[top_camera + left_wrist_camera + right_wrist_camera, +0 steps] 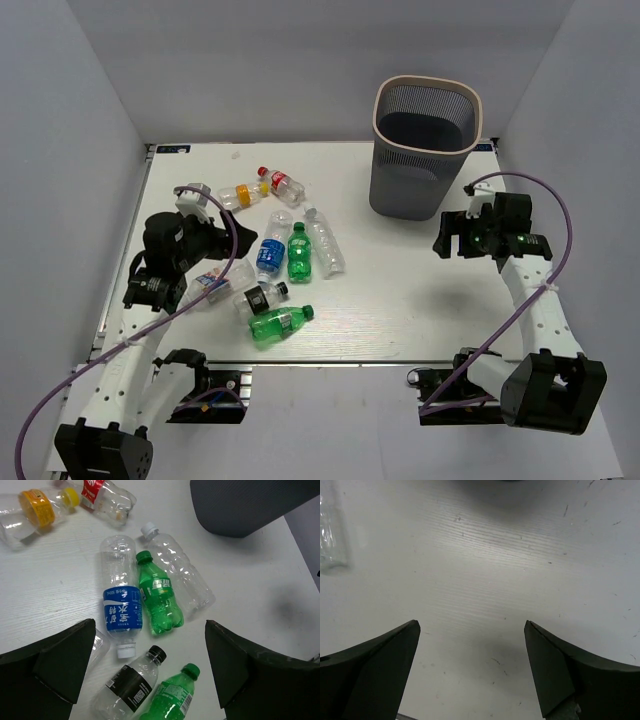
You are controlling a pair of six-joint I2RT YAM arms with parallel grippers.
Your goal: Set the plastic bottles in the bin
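Hovering with the left pincer spread wide and empty, over the plastic bottles scattered flat on the table directly beneath and ahead. Right pincer likewise wide apart, gripping nothing; just ahead of it, the bin, upright.

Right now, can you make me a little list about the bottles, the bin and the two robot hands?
plastic bottles: about eight, lying on their sides, bunched on the left half of the table
green bottles: two
bin: upright at the far right, apart from the bottles
bottles in the bin: none that I can see
left gripper: open, holding nothing, above the bunch of bottles
right gripper: open, holding nothing, over bare table
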